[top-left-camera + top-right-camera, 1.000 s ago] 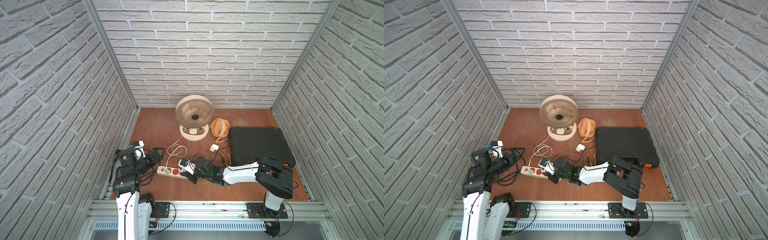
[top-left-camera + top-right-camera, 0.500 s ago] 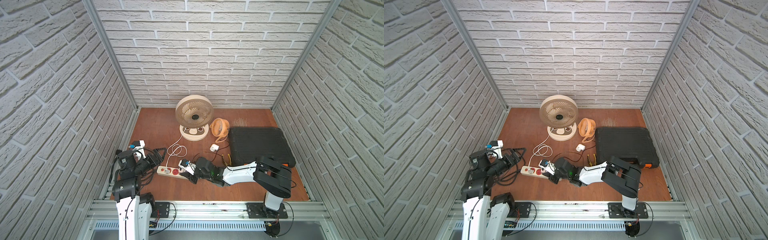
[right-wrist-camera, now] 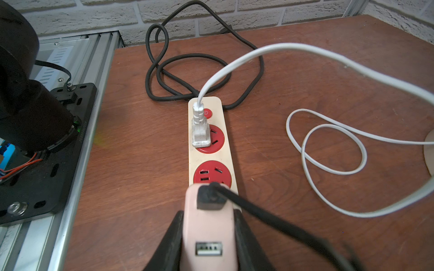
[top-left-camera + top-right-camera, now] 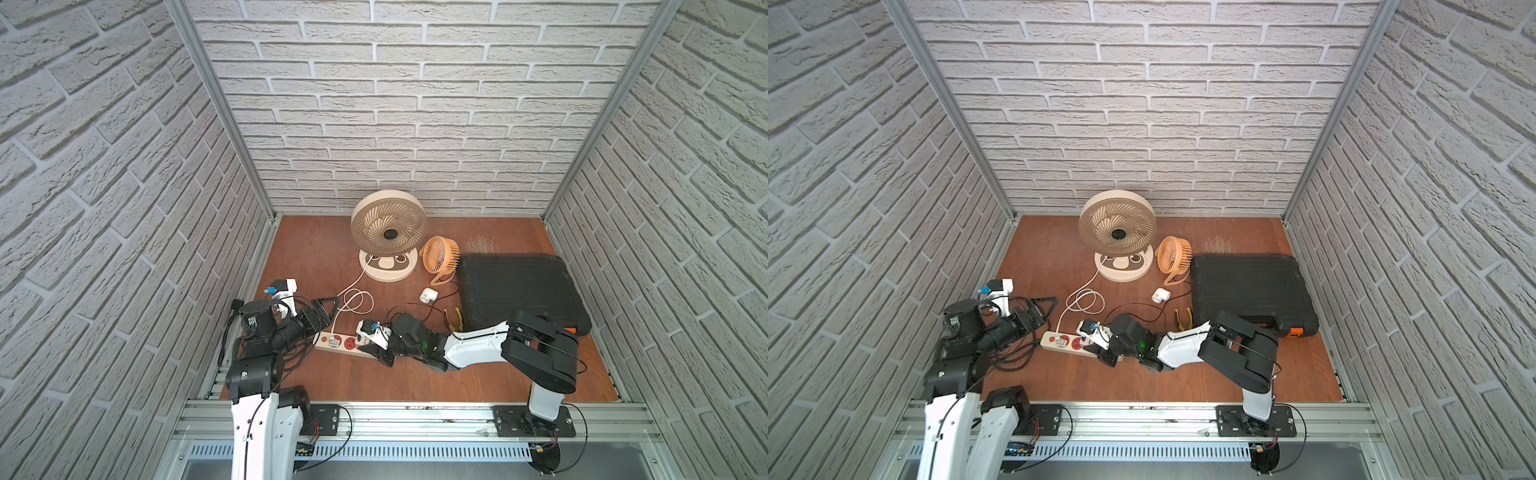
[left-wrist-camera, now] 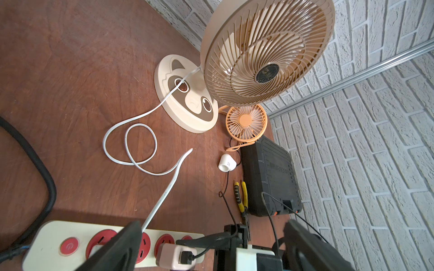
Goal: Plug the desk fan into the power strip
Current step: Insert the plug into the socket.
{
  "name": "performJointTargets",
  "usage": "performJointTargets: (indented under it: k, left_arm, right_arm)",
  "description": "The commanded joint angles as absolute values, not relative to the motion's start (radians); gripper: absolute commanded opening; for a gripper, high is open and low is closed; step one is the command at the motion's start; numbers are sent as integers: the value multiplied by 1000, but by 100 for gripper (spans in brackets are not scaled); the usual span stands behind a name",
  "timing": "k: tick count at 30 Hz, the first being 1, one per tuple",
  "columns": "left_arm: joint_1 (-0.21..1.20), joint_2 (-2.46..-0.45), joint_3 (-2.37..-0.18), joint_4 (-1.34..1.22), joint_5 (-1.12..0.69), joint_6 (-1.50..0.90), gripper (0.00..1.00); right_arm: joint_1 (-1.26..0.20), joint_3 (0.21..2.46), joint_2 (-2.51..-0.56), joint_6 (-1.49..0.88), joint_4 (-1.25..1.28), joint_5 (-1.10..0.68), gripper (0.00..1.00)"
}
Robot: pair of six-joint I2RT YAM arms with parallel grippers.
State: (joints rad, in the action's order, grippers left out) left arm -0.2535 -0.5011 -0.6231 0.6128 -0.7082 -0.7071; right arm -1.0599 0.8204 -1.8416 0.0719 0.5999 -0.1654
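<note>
– Power strip [image 4: 338, 344], where is it?
– Flat on the tabletop [image 4: 415, 382]. One end sits under the right claw [image 4: 372, 347], and the button end is just ahead of the left claw [image 4: 328, 307]. It looks the same in both top views.
– Claw states?
– Right claw is clamped on a pink adapter [image 3: 209, 225] standing on the strip. Left claw's jaws are wide apart, above the button end.
– Fan plug?
– White plug [image 3: 199, 131] is in the socket next to the red button [image 3: 207, 113], just past the right claw's tips. Its white cord [image 3: 281, 47] loops off to the desk fan [image 4: 388, 235], well beyond both claws. Can't tell if the plug is fully seated.
– What's hidden?
– The adapter's prongs are covered, so I can't tell if they're in a socket. The right wrist view shows only two sockets; the adapter and claw block the rest. In the left wrist view, a left claw finger covers part of the plug.
– Any readable text?
– Only a power symbol on the button. The raised lettering on the black case [image 5: 279, 169] and the fan's hub badge are too small to read. The fan base [image 5: 187, 101] carries a cartoon animal face.
</note>
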Motion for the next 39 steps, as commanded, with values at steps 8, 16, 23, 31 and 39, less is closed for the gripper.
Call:
performJointTargets:
  k: [8,16,23,31,39]
  left_arm:
    - [-218,-497,-604,558,-678,-688,98]
    - [-126,-482,-611,593,-601,-691,98]
    - [-85,-475,-616,624,-564,-695,98]
    - [-83,-463,-616,637,-558,-697,97]
    - [-81,-463,-606,627,-566,-703,95]
  right_arm:
    - [-1057,764,-1883,67,556,-114,3]
    - [-1054,748,-1881,62,532,-106,3]
    - [-1055,772,-1873,91,437,-67,3]
    - [-1060,760,-1890,117,407,-37,3]
    - [-1060,742,-1882,108,411,-48,3]
